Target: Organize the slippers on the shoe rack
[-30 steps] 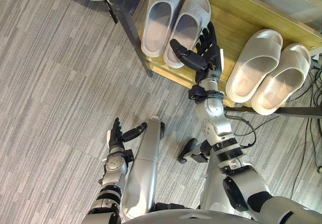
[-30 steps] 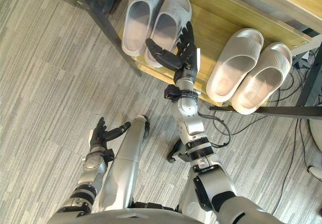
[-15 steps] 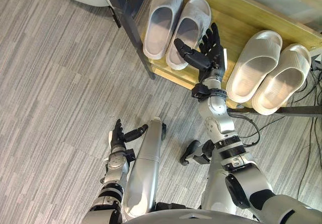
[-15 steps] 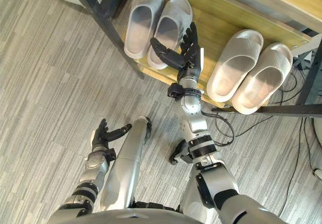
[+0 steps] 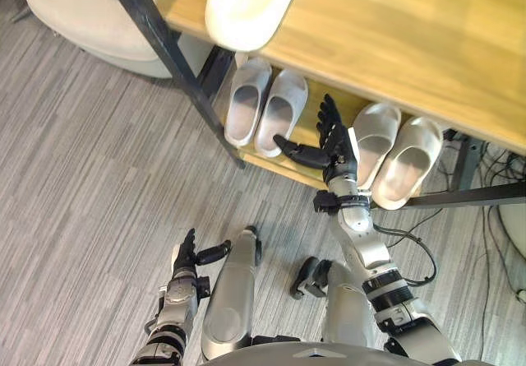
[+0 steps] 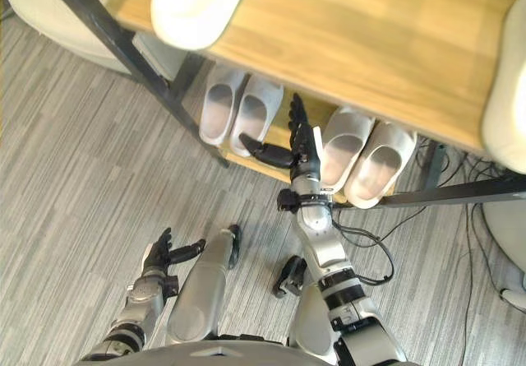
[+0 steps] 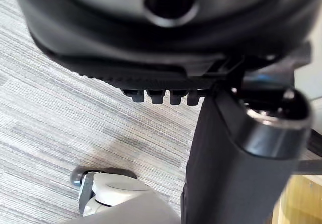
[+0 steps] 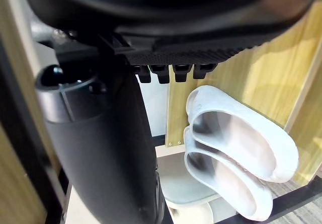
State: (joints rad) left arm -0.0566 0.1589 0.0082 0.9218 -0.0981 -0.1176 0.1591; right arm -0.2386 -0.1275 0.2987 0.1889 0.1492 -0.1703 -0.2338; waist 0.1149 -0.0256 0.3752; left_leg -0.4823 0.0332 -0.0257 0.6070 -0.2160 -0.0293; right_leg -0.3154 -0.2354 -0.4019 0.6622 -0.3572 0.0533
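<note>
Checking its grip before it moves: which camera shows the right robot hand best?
Left eye view: the right robot hand shows whole, fingers straight, holding nothing, at the lower shelf. The right eye view shows much the same; the right wrist view shows its thumb and finger bases close up.

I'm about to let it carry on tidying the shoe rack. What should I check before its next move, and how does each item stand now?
1. Right hand empty, fingers straight: ok.
2. Right hand clear of both pairs: cannot tell.
3. Left pair side by side on the lower shelf: ok.
4. Right pair side by side on the same shelf: ok.
5. Left hand open, low by the floor, away from the rack: ok.
6. Top-shelf slipper has its mate beside it: not ok.
</note>
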